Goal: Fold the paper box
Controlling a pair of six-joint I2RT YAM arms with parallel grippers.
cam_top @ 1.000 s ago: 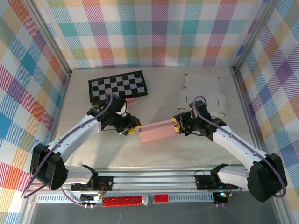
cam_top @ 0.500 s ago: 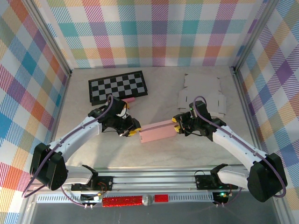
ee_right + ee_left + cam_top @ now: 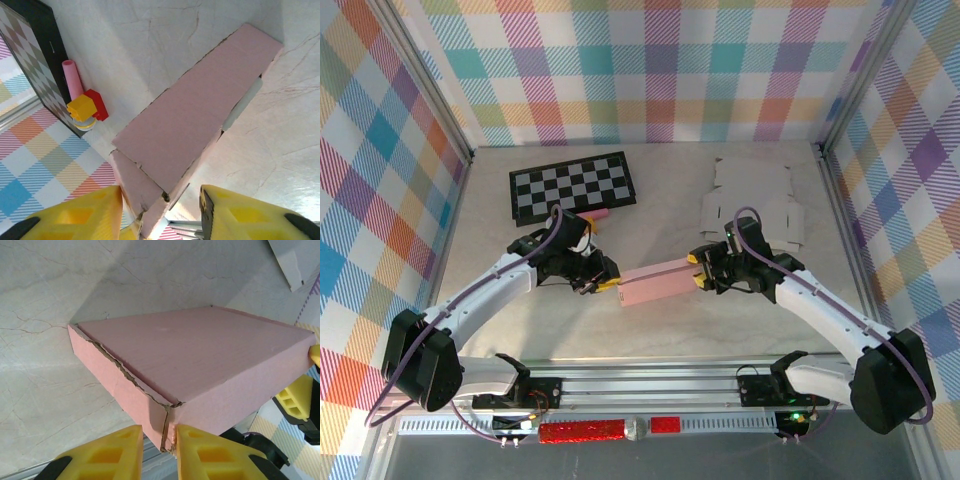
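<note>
Your closed pink paper box (image 3: 656, 283): left claw (image 3: 159, 437) narrow at its corner, right claw (image 3: 161, 195) wide astride its end. The right wrist view catches toy blocks (image 3: 88, 107).

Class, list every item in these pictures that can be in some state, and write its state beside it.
pink box: folded shut, standing on a narrow side, edges ragged.
left claw: nearly closed around a box corner; grip unclear.
right claw: open, straddling the box's other end.
cardboard blank: unfolded, lying flat.
checkerboard: lying flat.
</note>
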